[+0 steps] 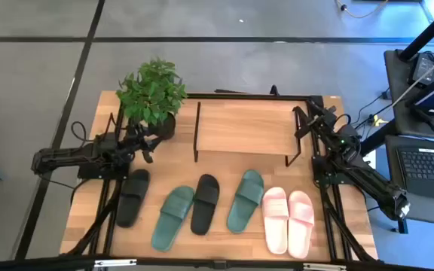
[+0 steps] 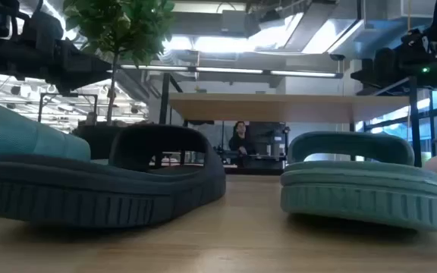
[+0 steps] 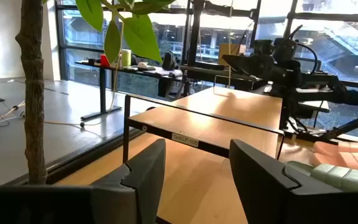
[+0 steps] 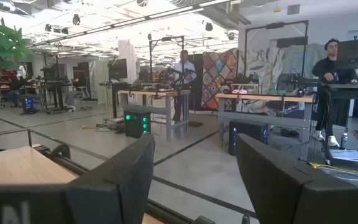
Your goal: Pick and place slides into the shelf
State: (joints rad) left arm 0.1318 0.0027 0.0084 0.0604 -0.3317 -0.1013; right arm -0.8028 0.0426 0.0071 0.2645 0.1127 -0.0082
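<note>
Six slides lie in a row, soles down, on the near half of the table: a black one [image 1: 132,197], a dark green one [image 1: 173,217], a black one [image 1: 204,203], a dark green one [image 1: 246,199] and the pale pink pair [image 1: 276,218] [image 1: 301,222]. The shelf [image 1: 239,124] stands at the far middle, and nothing lies on its wooden top [image 3: 216,124]. My left gripper [image 1: 148,143] [image 3: 194,180] hovers open beside the shelf's left end, above the table. My right gripper [image 1: 307,113] [image 4: 194,180] is open at the shelf's far right corner [image 4: 11,165]. Neither gripper touches anything.
A potted plant [image 1: 153,94] stands at the far left corner next to the left gripper, with its stem [image 3: 33,93] close by. Black metal frames run along both table sides. In the low view a black slide [image 2: 105,182] and a green slide [image 2: 363,182] fill the foreground. People stand in the room beyond.
</note>
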